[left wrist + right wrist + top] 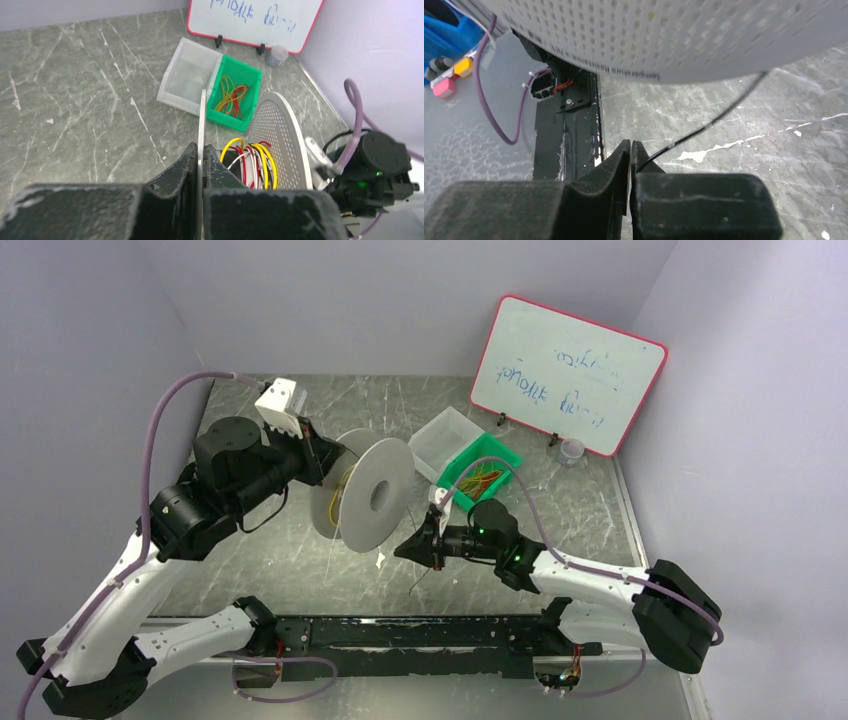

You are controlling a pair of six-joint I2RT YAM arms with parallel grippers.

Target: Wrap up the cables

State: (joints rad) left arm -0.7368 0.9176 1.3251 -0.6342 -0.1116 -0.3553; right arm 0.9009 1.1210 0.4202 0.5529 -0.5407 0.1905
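A grey perforated spool (pixel 375 495) hangs tilted above the table's middle. My left gripper (pixel 335 455) is shut on the thin edge of the spool's near flange (pixel 202 112), which runs between its jaws. Yellow, red, white and black cables (pixel 255 162) are wound on the core beside the other flange (pixel 282 140). My right gripper (pixel 408 550) sits low, right of the spool, shut on a black cable (pixel 714 122) that rises taut from its jaws toward the spool rim. More loose cables (pixel 231 97) lie in a green bin (pixel 495 455).
A clear plastic bin (pixel 445 440) stands against the green bin. A red-framed whiteboard (pixel 565 375) leans at the back right with a small cup (pixel 572 450) beside it. The black base rail (pixel 430 632) runs along the near edge. Walls close in on three sides.
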